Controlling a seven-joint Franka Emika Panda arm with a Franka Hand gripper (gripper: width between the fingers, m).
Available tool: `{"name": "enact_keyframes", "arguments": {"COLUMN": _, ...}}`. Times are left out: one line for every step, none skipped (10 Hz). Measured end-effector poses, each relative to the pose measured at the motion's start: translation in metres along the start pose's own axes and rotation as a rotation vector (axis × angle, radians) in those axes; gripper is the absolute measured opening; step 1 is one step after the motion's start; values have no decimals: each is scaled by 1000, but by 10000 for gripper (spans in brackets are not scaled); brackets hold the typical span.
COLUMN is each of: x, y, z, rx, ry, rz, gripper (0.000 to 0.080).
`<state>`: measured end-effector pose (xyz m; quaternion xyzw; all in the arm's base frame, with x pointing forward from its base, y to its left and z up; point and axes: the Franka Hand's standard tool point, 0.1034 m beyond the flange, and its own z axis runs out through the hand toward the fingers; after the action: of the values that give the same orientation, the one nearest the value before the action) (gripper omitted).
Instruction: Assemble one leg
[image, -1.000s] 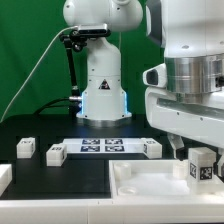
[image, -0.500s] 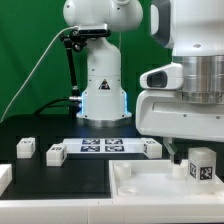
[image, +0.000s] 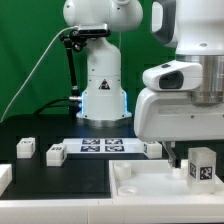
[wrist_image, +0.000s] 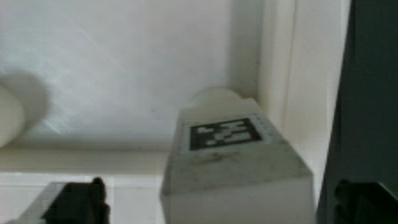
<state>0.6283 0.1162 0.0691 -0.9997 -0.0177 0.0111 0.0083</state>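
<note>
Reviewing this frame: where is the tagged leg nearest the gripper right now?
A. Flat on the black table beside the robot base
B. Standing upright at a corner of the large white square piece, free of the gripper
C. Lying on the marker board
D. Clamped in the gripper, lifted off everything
B: the leg stands on the large white square piece, and the gripper fingers sit spread either side without touching it.
</note>
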Motion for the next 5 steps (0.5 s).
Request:
{"name": "enact_keyframes", "arguments": {"x": 0, "y": 0, "z": 0, "rx": 0, "ry": 0, "rz": 7, "gripper": 622}}
{"name": "enact_keyframes", "arguments": {"x": 0, "y": 0, "z": 0, "rx": 0, "ry": 0, "rz": 14, "gripper": 452}}
{"name": "enact_keyframes", "arguments": {"x": 0, "y": 0, "z": 0, "rx": 0, "ry": 0, "rz": 39, "gripper": 452}}
{"name": "enact_keyframes", "arguments": {"x": 0, "y": 0, "z": 0, "rx": 0, "ry": -1, "rz": 39, "gripper": 289}}
{"name": "enact_keyframes", "arguments": {"x": 0, "y": 0, "z": 1, "rx": 1, "ry": -1, "rz": 55, "gripper": 290}}
